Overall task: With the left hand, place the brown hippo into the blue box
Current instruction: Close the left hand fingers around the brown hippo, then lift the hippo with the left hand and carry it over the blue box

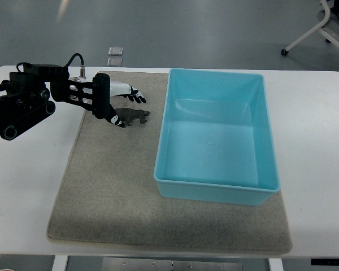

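My left hand (116, 101), fingers loosely spread and empty, hovers upper left of frame over the grey mat (113, 192); brown hippo (133, 117) lies just below-right of my fingertips, long axis toward blue box (214, 192).

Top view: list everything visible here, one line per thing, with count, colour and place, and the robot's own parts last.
hippo: one, brown-grey, lying on the mat just left of the box's upper left corner, outside the box
box: one, light blue, open and empty, on the right half of the mat
mat: one, grey-beige felt, covering the middle of the table
table: one, white, under everything
small square items: two, grey, on the floor beyond the table's far edge
chair base: one, white with black casters, top right corner on the floor
left hand: one, black and white, fingers extended over the mat, at the hippo's left end
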Available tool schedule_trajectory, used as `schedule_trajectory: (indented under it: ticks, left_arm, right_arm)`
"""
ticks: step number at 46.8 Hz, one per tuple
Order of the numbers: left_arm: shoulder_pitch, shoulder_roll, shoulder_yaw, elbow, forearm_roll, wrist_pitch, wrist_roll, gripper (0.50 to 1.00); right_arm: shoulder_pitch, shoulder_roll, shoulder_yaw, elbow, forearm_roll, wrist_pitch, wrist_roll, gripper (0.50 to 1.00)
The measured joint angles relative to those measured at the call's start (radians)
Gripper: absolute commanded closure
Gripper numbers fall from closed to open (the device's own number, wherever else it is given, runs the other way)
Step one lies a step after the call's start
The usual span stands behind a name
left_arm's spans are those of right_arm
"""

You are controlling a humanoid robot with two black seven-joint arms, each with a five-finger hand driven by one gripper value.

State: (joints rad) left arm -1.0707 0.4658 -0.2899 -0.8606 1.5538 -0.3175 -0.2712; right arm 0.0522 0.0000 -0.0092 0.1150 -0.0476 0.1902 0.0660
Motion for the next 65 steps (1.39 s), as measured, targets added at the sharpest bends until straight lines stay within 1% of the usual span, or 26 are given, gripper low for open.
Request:
schedule_trajectory:
  ticks: [2, 3, 7, 8, 9, 44, 54, 65]
  left_arm:
    - [0.000, -0.001, 0.000, 0.000, 0.002, 0.000, 0.000, 0.758]
    - [0.000, -0.001, 0.000, 0.000, 0.002, 0.000, 0.001, 0.786]
    - [-0.002, -0.002, 0.000, 0.000, 0.003, 0.000, 0.001, 0.928]
    - [-0.003, -0.003, 0.000, 0.000, 0.003, 0.000, 0.001, 0.973]
    - [-0.005, -0.003, 0.000, 0.000, 0.003, 0.000, 0.001, 1.000]
    - [-0.022, -0.003, -0.017, -0.002, -0.007, 0.016, 0.001, 1.000]
    - [-0.034, 0.002, -0.021, -0.003, -0.012, 0.068, 0.001, 1.000]
    - [-0.067, 0.006, -0.075, -0.003, -0.013, 0.074, 0.001, 1.000]
  right_arm:
    - [0.000, 0.000, 0.000, 0.000, 0.000, 0.000, 0.000, 0.564]
    - [0.000, 0.000, 0.000, 0.000, 0.000, 0.000, 0.000, 0.564]
    - [0.000, 0.000, 0.000, 0.000, 0.000, 0.000, 0.000, 0.564]
    - [0.000, 0.000, 0.000, 0.000, 0.000, 0.000, 0.000, 0.564]
    - [0.000, 0.000, 0.000, 0.000, 0.000, 0.000, 0.000, 0.564]
    - [0.000, 0.000, 0.000, 0.000, 0.000, 0.000, 0.000, 0.564]
    - [0.000, 0.000, 0.000, 0.000, 0.000, 0.000, 0.000, 0.564]
    - [0.000, 0.000, 0.000, 0.000, 0.000, 0.000, 0.000, 0.564]
